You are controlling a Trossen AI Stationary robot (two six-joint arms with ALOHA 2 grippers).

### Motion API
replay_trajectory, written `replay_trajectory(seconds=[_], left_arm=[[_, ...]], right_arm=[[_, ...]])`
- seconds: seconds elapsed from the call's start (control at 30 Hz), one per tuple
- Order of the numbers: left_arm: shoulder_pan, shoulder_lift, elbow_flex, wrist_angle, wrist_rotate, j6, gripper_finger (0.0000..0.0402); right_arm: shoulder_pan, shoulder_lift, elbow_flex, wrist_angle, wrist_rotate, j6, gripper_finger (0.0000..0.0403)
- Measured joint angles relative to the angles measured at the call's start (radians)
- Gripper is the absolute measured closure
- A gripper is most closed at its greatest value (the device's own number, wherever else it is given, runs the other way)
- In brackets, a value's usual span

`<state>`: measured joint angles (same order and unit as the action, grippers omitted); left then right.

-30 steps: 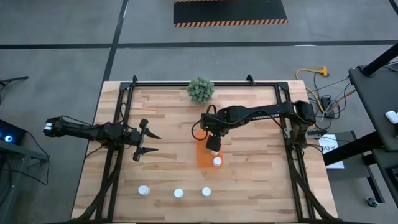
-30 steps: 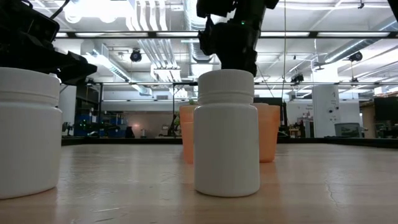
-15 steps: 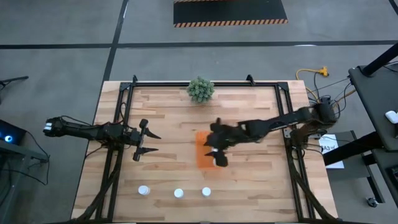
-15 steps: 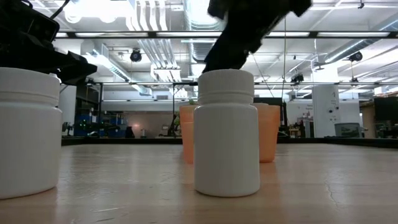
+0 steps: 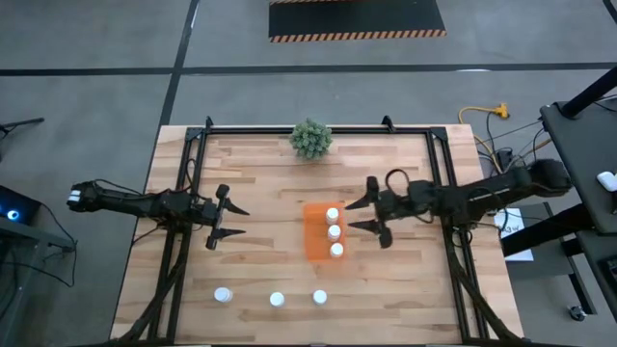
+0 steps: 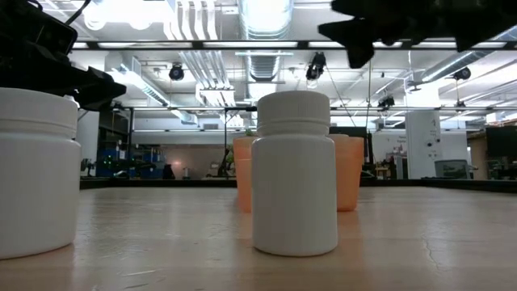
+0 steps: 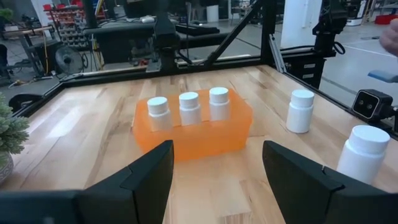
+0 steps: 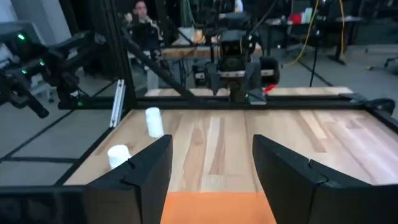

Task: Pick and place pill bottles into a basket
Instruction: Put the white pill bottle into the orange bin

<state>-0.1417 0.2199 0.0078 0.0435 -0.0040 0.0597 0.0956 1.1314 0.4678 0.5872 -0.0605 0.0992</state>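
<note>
Three pill bottles [image 5: 333, 231] stand in one row inside the basket [image 5: 316, 233] at the middle of the tabletop, with three more loose on the table near the front edge [image 5: 277, 299]. The right gripper [image 5: 374, 218] hangs beside it, fingers apart and empty. The left gripper [image 5: 225, 220] waits open near the left edge.

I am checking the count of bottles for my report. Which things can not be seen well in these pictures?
- Low view: the basket stands behind a pill bottle, so its contents are hidden.
- Low view: another bottle is cut off by the picture's left edge.
- Right wrist view: the basket is cut off at the bottom edge; the right gripper fingers flank it.
</note>
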Motion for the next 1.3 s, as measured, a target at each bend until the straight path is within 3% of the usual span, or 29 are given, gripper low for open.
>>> replay_trajectory(seconds=[0.17,0.37,0.47,0.7,0.93,1.3], left_arm=[[0.0,0.0,0.0,0.001,0.0,0.0,0.0173],[0.0,0.0,0.0,0.0,0.0,0.0,0.0173],[0.0,0.0,0.0,0.0,0.0,0.0,0.0173],[0.0,0.0,0.0,0.0,0.0,0.0,0.0173],[0.0,0.0,0.0,0.0,0.0,0.0,0.0173],[0.0,0.0,0.0,0.0,0.0,0.0,0.0173]], right_arm=[[-0.01,-0.123,-0.095,0.01,0.003,-0.003,0.0193],[-0.009,-0.237,-0.262,0.272,0.002,-0.01,0.0193],[-0.009,-0.302,-0.317,0.318,0.0,-0.01,0.0193],[-0.009,-0.477,-0.364,0.23,0.003,-0.024,0.0193],[-0.009,-0.712,-0.346,-0.061,0.009,-0.025,0.0193],[-0.009,-1.029,-0.457,-0.106,0.009,-0.032,0.0193]])
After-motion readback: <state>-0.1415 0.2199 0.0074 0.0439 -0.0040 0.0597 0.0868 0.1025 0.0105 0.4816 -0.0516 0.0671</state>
